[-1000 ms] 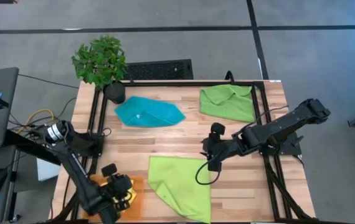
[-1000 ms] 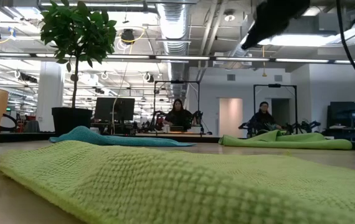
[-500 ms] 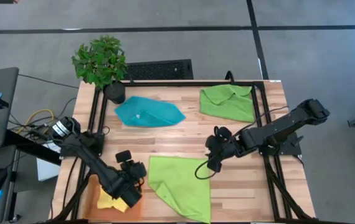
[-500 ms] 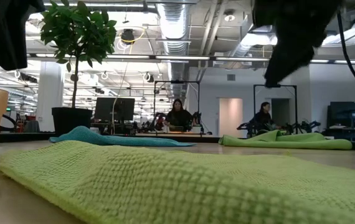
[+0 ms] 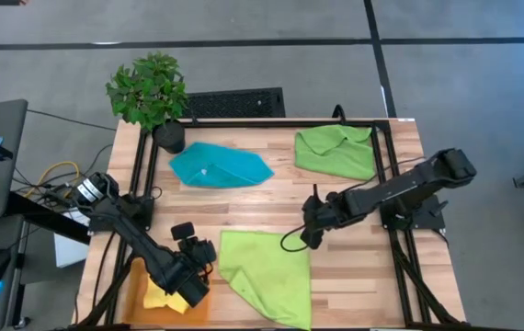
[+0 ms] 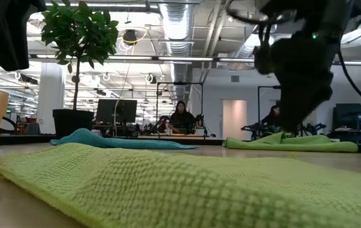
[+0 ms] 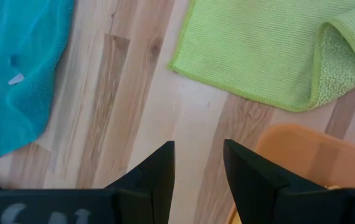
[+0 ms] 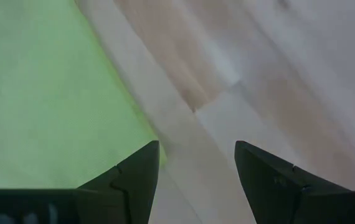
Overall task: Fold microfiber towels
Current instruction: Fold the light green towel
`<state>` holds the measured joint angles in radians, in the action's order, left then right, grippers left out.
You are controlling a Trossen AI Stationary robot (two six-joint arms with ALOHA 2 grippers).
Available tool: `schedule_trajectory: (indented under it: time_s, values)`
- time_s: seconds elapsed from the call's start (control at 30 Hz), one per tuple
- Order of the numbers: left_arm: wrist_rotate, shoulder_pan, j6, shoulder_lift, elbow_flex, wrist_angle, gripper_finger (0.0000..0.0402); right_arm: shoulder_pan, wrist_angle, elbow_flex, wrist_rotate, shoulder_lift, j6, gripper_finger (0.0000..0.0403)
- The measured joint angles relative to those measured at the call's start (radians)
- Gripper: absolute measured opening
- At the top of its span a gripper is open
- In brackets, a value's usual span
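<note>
— What's nearest the left claw (image 7: pixel 198 163)?

— The orange tray (image 5: pixel 138 285), right under it at the table's front left corner. A yellow towel (image 5: pixel 158 296) lies in the tray, partly hidden by the arm. The claw's fingers stand apart with nothing between them.

— And just beyond it?

— A lime towel (image 5: pixel 267 274), spread flat just beside the tray, one corner flipped over on the tray side. The right claw (image 8: pixel 196 163) hangs over that towel's far corner, tips close to the cloth but not gripping it. Its fingers are spread wide and hold nothing.

— Farther out?

— Past the left claw, toward the back, a teal towel (image 5: pixel 219 165) lies rumpled on the wood. A potted plant (image 5: pixel 150 94) stands just beside it at the back left corner. Behind the right claw, a second lime towel (image 5: pixel 336 152) sits loosely bunched at the back right.

— Anything in the pot besides the plant?

— Can't tell from here.
</note>
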<state>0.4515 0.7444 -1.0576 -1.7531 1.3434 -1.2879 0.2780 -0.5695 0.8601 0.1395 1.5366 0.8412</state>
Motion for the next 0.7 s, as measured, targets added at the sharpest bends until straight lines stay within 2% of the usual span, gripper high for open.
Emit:
schedule_trajectory:
  time_s: [0.13,0.3,0.53,0.7]
  values:
    - [0.0,0.0,0.0,0.0,0.0,-0.001,0.0129,0.001,0.035,0.0,-0.073,0.081,0.0,0.0234]
    - [0.001,0.0,0.017,0.0,0.0,0.0,0.0129,0.01,0.06,0.006,-0.089,0.145,-0.004,0.0234]
    - [0.004,0.0,0.026,0.001,0.0,0.0,0.0129,0.008,0.095,0.005,-0.096,0.149,-0.018,0.0234]
    - [0.006,0.0,0.026,0.001,0.0,-0.001,0.0129,0.009,0.153,0.005,-0.138,0.158,-0.034,0.0234]
